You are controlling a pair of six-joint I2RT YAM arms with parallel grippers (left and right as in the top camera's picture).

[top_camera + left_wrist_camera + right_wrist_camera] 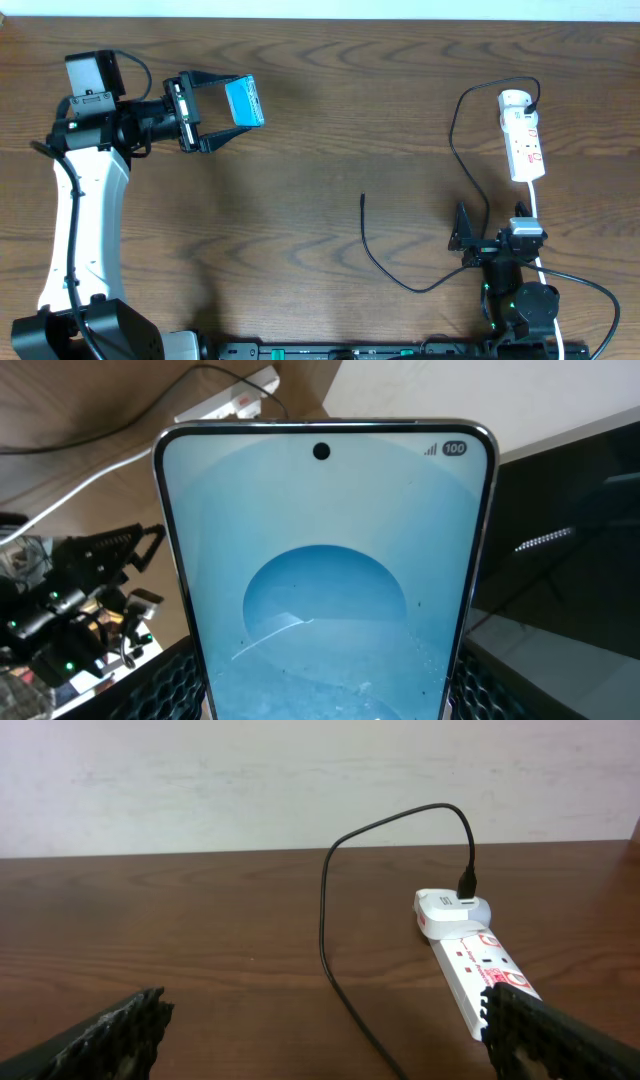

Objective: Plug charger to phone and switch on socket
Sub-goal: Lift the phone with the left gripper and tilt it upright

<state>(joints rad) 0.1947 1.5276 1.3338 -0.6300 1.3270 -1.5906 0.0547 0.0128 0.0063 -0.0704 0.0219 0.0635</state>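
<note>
Two hands: left hand [243, 102] clamps the phone [246, 99] roughly upright, camera-end down; right hand [322, 1008] gapes empty.

The middle of the table [300, 150] is bare wood but for the black cable. It leaves wide room between the phone [244, 101], clamped in the left gripper [222, 112], and the plug tip [363, 198] of the charger [322, 920]. From that tip the black cable curves past the wide-open right gripper [467, 235] and climbs to the socket [522, 135], so it lies across the direct way to the strip. The white lead [534, 198] runs beside the right arm. The wood right of the socket is free.
</note>
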